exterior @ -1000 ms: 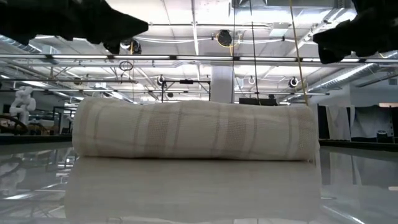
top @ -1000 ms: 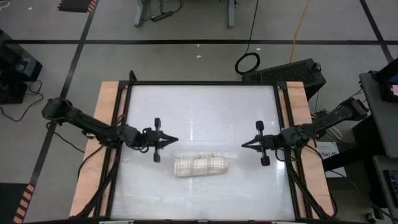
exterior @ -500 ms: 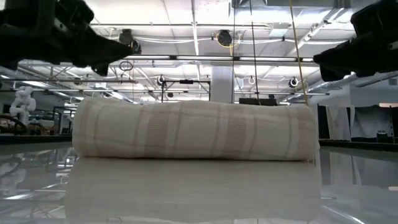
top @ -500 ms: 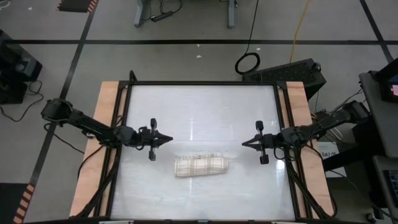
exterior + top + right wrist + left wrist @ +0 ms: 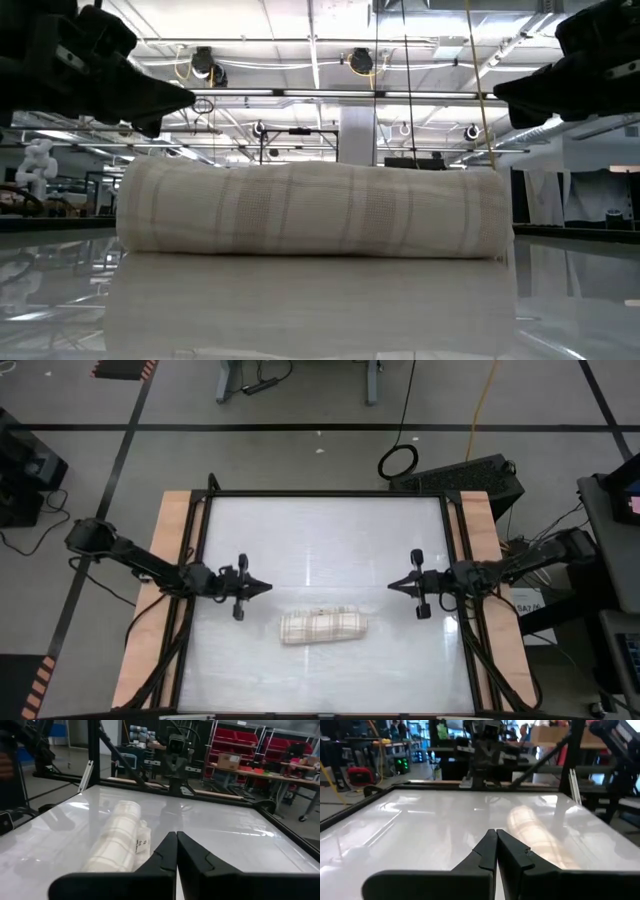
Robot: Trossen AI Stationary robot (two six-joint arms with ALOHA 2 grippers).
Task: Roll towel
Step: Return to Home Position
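The towel (image 5: 323,626), cream with beige plaid, lies rolled into a tight cylinder on the glossy white table, nearer its near edge; the roll (image 5: 310,208) rests on its long side, and a small tag (image 5: 142,841) pokes out along it. My left gripper (image 5: 268,588) hovers shut above the table, left of the roll and a little farther back. My right gripper (image 5: 390,585) hovers shut to the right of the roll. Both point level toward the table's middle and hold nothing. The wrist views show the shut left fingers (image 5: 496,833) and right fingers (image 5: 176,834) with the roll (image 5: 535,827) beside them.
A black frame (image 5: 325,493) borders the white tabletop, with wooden strips (image 5: 170,530) along the left and right sides. Bare table lies behind and beside the roll. Racks, benches and other equipment stand in the room beyond.
Both grippers, shut all along, have drawn back from the roll: the left toward the table's left edge and downward, the right slightly toward the far edge. The rolled towel has stayed where it was.
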